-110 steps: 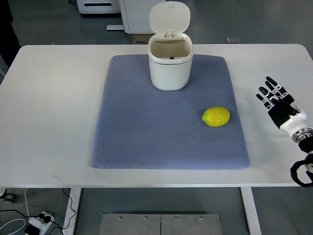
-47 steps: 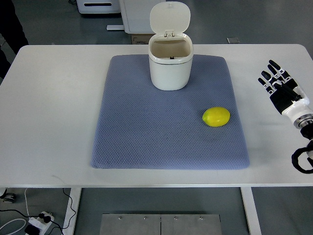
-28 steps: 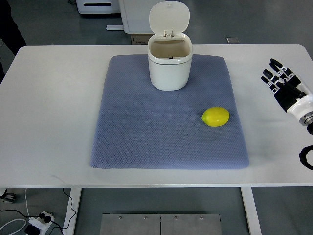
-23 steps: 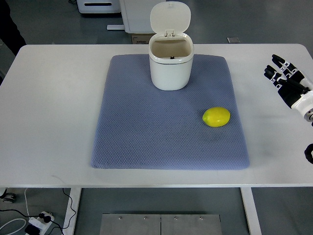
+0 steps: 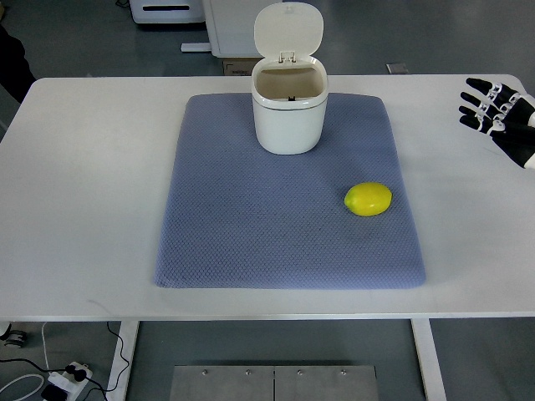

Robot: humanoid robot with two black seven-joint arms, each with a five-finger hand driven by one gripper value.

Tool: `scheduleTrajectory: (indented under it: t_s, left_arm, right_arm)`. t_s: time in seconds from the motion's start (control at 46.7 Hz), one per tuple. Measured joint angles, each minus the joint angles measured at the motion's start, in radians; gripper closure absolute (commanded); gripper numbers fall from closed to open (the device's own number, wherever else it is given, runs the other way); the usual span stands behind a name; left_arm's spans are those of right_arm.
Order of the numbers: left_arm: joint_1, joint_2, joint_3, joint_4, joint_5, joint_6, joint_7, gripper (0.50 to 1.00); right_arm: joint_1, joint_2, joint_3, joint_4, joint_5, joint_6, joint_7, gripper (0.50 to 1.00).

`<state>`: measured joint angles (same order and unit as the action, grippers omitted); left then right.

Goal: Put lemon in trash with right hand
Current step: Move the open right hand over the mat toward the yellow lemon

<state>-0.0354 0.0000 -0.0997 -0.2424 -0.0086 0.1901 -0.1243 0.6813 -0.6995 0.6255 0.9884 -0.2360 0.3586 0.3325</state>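
Our right hand (image 5: 501, 117) has drifted up to the table's (image 5: 92, 167) far right corner, fingers spread (empty), lemon (image 5: 369, 200) untouched on the mat (image 5: 251, 242).

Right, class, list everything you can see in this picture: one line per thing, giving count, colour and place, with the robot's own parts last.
Table: one, white, fills most of the view.
Mat: one, blue-grey, lies flat on the middle of the table.
Trash bin: one, white, stands on the far edge of the mat, lid hinged up, opening uncovered.
Lemon: one, yellow, lies on the right part of the mat, apart from the bin.
Power strip: one, white, on the floor at lower left below the table.
Right hand: one, black and white, at the right edge above the table's far right corner, fingers spread, holding nothing, well clear of the lemon.
Left hand: not in view.
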Motion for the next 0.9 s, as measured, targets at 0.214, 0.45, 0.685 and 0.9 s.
scheduleTrajectory:
  t_s: [0.214, 0.45, 0.685, 0.9]
  left_arm:
    - [-0.001, 0.0, 0.0, 0.0, -0.001, 0.0, 0.0, 0.5]
    - [0.0, 0.0, 0.0, 0.0, -0.001, 0.0, 0.0, 0.5]
    - [0.0, 0.0, 0.0, 0.0, 0.0, 0.0, 0.0, 0.5]
    - [0.0, 0.0, 0.0, 0.0, 0.0, 0.0, 0.0, 0.5]
  right_arm:
    - [0.042, -0.021, -0.094, 0.028, -0.005, -0.003, 0.001, 0.5]
    - [0.097, -0.029, -0.215, 0.079, -0.089, -0.069, 0.054, 0.502]
    - [0.145, -0.03, -0.345, 0.108, -0.145, -0.137, 0.096, 0.502]
    - [0.178, -0.022, -0.449, 0.11, -0.173, -0.19, 0.129, 0.505]
